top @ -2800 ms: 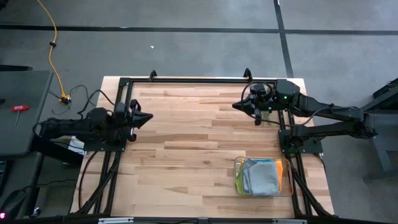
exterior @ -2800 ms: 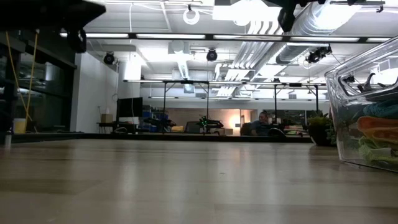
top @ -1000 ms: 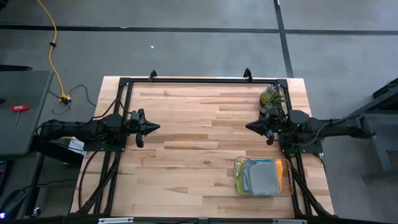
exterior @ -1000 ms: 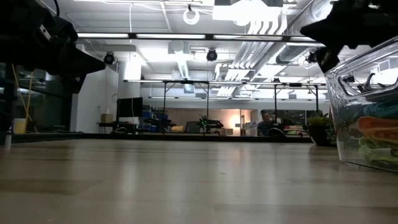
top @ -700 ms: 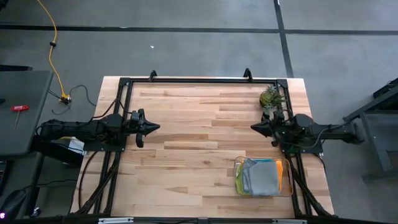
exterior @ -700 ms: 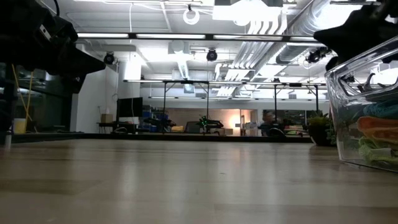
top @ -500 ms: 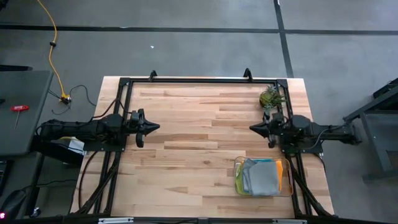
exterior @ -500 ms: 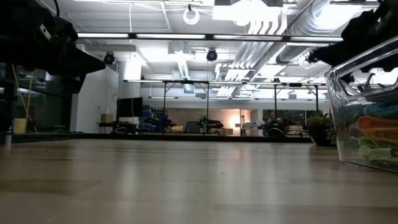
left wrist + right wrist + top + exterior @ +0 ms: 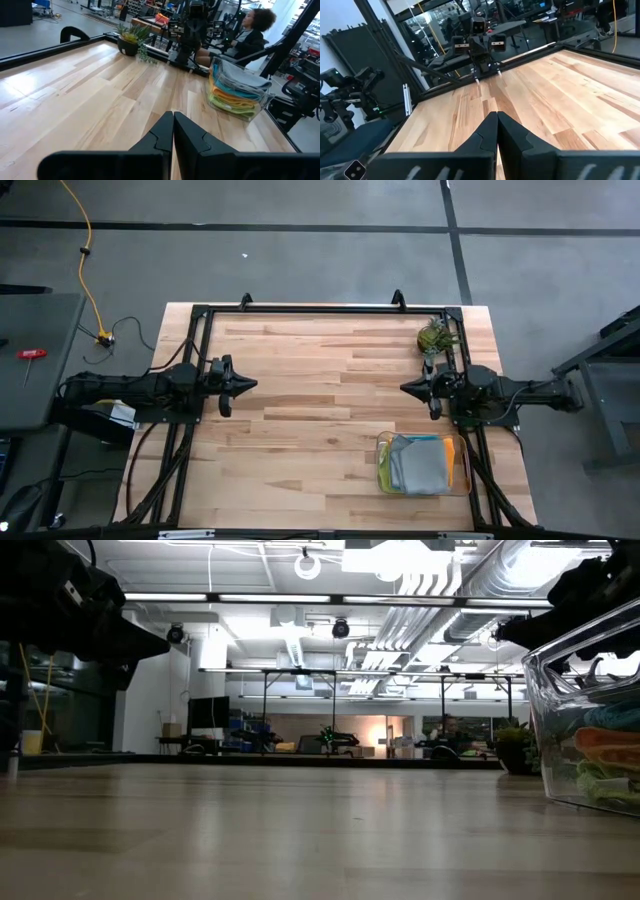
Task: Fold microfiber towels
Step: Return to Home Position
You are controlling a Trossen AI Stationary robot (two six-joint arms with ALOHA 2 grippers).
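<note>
**Operator:** Where are we locating the left end effector (image 9: 243, 385)?

**Technician:** We are locating it over the left edge of the worktop (image 9: 320, 420), pointing toward the middle. In the left wrist view we are seeing its two fingers (image 9: 161, 132) pressing together, tip against tip, with nothing between them.

**Operator:** And the right end effector (image 9: 405, 388)?

**Technician:** We are finding it over the right edge, facing the left one across bare wood and well apart from it. In the right wrist view we are seeing its fingers (image 9: 512, 132) likewise lying together.

**Operator:** Where are we reading the microfiber towels (image 9: 420, 465)?

**Technician:** We are reading them as one folded stack inside the clear tray (image 9: 379, 450). The tray is sitting on the right side of the worktop, just beside the right arm's base. The grey towel (image 9: 245, 79) is lying on top. In the left wrist view, teal, orange and yellow-green layers are showing beneath it through the tray wall.

**Operator:** Are we noting anything else?

**Technician:** We are noting a potted plant (image 9: 435, 335) standing near the worktop's right corner, on the opposite side of the right end effector from the tray. A person (image 9: 252, 30) is sitting beyond the worktop in the left wrist view.
</note>
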